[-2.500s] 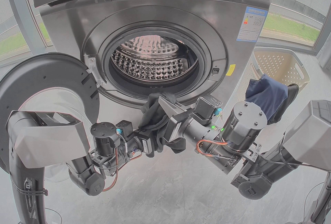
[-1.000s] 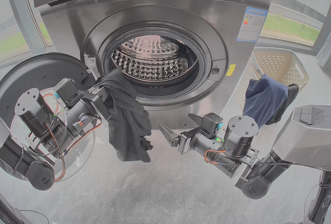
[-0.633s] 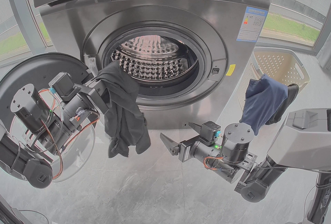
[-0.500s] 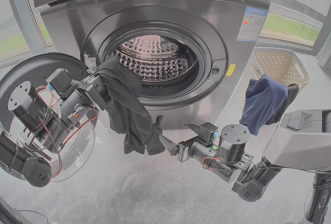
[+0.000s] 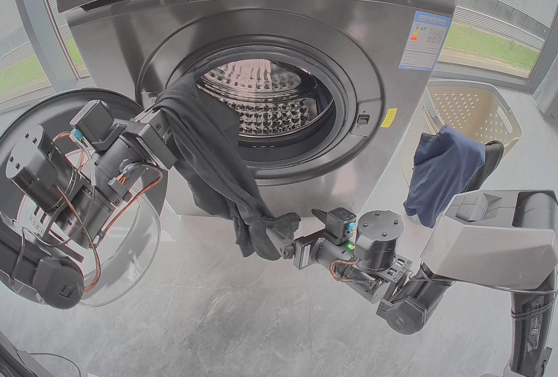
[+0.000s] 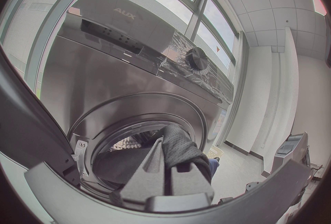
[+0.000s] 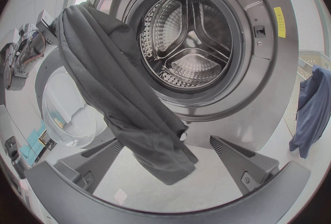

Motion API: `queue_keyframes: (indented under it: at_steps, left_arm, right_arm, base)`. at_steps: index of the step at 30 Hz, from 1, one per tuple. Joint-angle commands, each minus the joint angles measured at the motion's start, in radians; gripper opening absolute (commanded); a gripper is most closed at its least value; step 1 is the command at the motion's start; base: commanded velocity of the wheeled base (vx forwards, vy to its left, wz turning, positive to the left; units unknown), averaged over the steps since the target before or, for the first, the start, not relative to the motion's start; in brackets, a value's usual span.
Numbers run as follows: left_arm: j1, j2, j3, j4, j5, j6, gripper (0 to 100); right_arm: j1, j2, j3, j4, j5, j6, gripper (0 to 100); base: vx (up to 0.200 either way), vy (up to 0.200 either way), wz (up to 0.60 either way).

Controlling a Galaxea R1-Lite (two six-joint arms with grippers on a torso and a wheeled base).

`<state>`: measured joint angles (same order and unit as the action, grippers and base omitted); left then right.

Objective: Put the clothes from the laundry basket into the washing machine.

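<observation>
Right now the left gripper [image 5: 158,128] is pinching a dark garment [image 5: 212,169] between its fingers at the left rim of the open washing machine [image 5: 378,47]. The cloth is hanging down near the right gripper [image 5: 297,230], whose fingers are standing spread apart. A blue garment [image 5: 444,166] is draping over the laundry basket [image 5: 482,105].
</observation>
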<state>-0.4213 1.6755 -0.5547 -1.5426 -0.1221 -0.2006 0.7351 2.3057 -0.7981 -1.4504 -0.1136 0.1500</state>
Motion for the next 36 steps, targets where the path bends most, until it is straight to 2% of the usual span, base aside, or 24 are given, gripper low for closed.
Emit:
queue_keyframes:
  at_steps: [1, 11, 16, 22, 26, 33, 36]
  left_arm:
    - [-0.002, -0.003, -0.014, -0.001, 0.006, 0.000, 0]
    - [-0.001, -0.003, -0.014, -0.002, 0.006, 0.000, 0]
    - [0.001, -0.003, -0.011, -0.002, 0.004, 0.000, 0]
    - [0.001, -0.002, -0.007, -0.002, 0.004, 0.001, 0]
    - [0.001, -0.002, -0.002, -0.002, 0.004, 0.000, 0]
    - [-0.001, 0.000, -0.002, -0.001, 0.006, 0.000, 0]
    - [-0.002, 0.006, -0.007, -0.001, 0.010, 0.003, 0]
  right_arm:
    - [0.000, 0.041, -0.024, -0.001, 0.000, -0.007, 100]
    - [-0.005, 0.109, -0.113, -0.001, 0.015, -0.015, 100]
    - [-0.005, 0.139, -0.142, -0.002, 0.046, -0.023, 100]
    - [0.003, 0.169, -0.153, -0.013, 0.106, -0.044, 100]
    - [0.004, 0.170, -0.161, -0.019, 0.117, -0.044, 100]
    - [-0.003, 0.146, -0.128, -0.021, 0.115, -0.044, 100]
    - [0.015, 0.107, -0.082, -0.021, 0.115, -0.043, 100]
  base:
    - [0.000, 0.000, 0.00]
    - [0.000, 0.000, 0.00]
    - [0.000, 0.000, 0.00]
    - [0.000, 0.000, 0.00]
    - [0.000, 0.000, 0.00]
    - [0.000, 0.000, 0.00]
    - [0.000, 0.000, 0.00]
